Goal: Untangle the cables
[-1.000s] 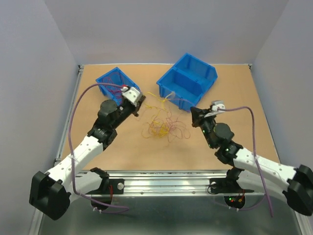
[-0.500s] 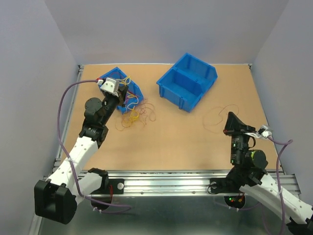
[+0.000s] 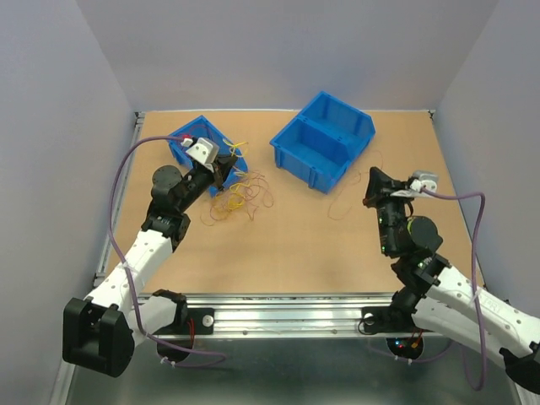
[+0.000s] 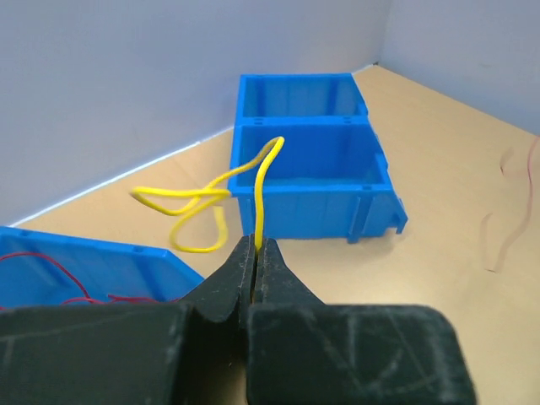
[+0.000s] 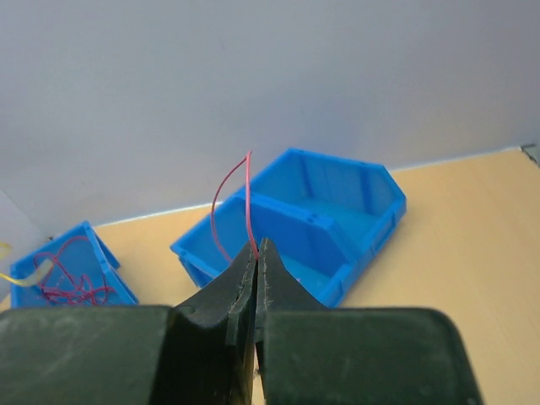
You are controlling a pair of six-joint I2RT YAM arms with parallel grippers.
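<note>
Top view: on the table (image 3: 295,245), the cables (image 3: 240,198) lie as a loose orange and yellow tangle just right of the small bin (image 3: 180,137). Its long axis runs left to right, trailing away from the left gripper (image 3: 221,169). That gripper sits at the bin's near corner with a yellow cable (image 3: 236,148) looping up from it. To the right, past the large bin (image 3: 325,139), a single red cable (image 3: 341,205) hangs in the air in an open loop running diagonally from the right gripper (image 3: 371,181) toward the near left. It is too faint here to tell whether it touches the large bin. The tangle and the red loop are well apart. Left wrist view: the left gripper (image 4: 255,253) is fully closed, pinching the yellow cable (image 4: 261,194). The cable stands nearly upright from the tips, then bends left into two slack loops above the small bin (image 4: 101,257). Red strands (image 4: 51,278) lie inside that bin, and the large bin (image 4: 312,169) stands behind. Right wrist view: the right gripper (image 5: 256,253) is also fully closed, clamped on the red cable (image 5: 246,198). The cable rises straight up from the tips, then arcs over to the left and down in front of the large bin (image 5: 337,211). The small bin (image 5: 105,270) at lower left holds red strands (image 5: 63,278).
</note>
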